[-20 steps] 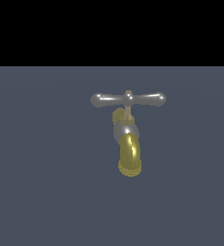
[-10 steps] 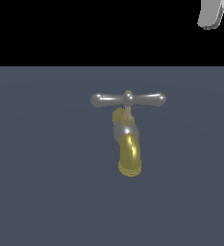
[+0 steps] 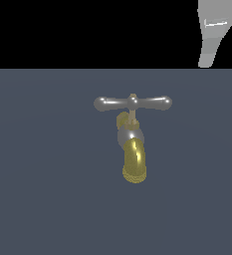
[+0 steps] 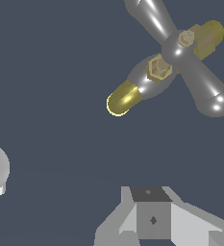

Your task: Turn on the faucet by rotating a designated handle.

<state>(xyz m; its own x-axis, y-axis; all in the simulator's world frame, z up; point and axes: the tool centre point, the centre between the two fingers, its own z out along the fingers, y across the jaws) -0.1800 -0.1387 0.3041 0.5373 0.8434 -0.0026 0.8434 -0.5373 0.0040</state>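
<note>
- Hanging at the table's point(image 3: 38, 199) far edge, well apart from the faucet point(image 3: 133, 159), is the gripper point(image 3: 209, 37); its opening cannot be told.
- Lying level and untouched is the handle point(image 3: 132, 103).

I am in no kitchen or workshop but a bare simulated scene. A flat, untextured slate-grey floor point(image 3: 43, 199) runs to a straight edge under a plain black backdrop point(image 3: 87, 30). The lone faucet point(image 3: 132, 149) stands on the floor with no sink or pipework around it, its metal shining with smooth rendered highlights.
</note>
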